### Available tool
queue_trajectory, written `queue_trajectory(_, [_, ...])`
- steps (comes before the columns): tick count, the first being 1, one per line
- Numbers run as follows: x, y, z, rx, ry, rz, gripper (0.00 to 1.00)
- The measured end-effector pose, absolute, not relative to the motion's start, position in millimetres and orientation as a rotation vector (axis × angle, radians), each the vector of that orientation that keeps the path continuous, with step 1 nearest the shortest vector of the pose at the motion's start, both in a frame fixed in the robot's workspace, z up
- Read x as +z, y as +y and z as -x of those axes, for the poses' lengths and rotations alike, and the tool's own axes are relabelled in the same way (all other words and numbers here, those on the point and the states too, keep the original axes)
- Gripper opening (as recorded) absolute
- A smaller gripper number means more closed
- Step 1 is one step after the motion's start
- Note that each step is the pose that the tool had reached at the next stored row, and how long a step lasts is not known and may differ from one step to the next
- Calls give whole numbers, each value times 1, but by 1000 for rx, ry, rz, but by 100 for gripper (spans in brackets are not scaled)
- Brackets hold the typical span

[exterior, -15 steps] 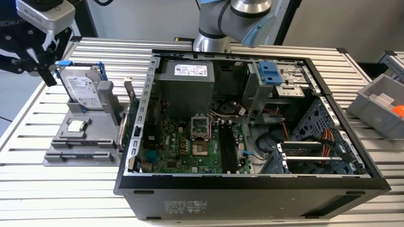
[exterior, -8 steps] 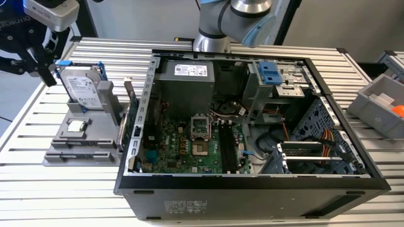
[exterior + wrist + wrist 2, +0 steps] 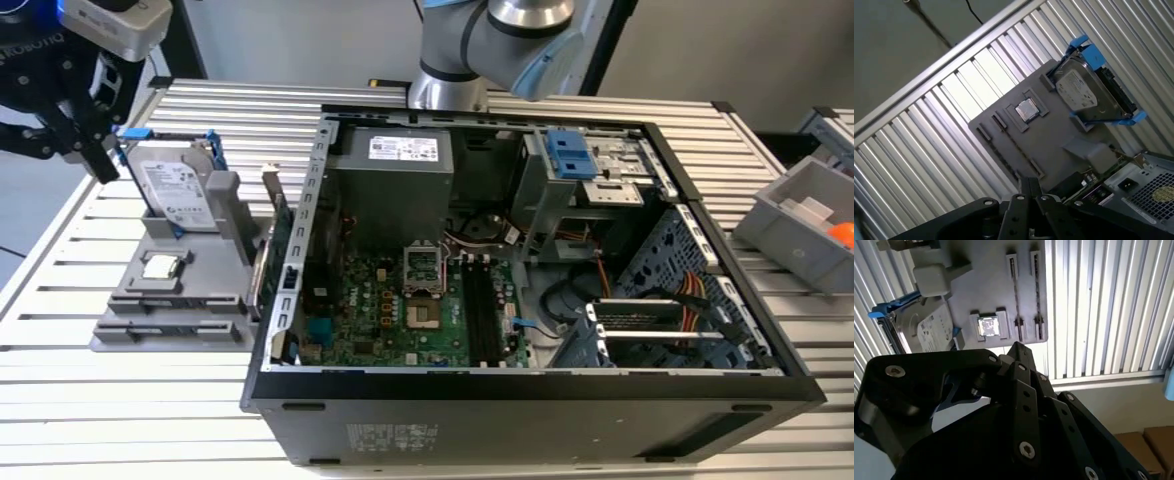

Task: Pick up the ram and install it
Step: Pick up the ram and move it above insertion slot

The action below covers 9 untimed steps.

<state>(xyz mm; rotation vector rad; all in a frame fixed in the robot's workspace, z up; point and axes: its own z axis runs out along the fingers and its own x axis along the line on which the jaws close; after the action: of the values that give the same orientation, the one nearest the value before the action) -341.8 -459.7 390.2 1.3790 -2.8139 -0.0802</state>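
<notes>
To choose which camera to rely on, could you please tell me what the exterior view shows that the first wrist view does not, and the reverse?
The exterior view adds the motherboard inside the open case and a grey bin at the exterior view's right. The first wrist view adds a dark cable on the floor past the table edge. Both share the grey holder, the hard drive and the processor chip.

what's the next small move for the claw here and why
Probably shift the claw toward the exterior view's front and a little right, across the grey holder to the ram. The claw hangs beside the hard drive, while the ram appears to stand on edge in the two long slots at the holder's front.
</notes>
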Motion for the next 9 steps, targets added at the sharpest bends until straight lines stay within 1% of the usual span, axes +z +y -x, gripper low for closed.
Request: queue_trajectory(9, [390,-460,343,-76,-2740,-1514,0])
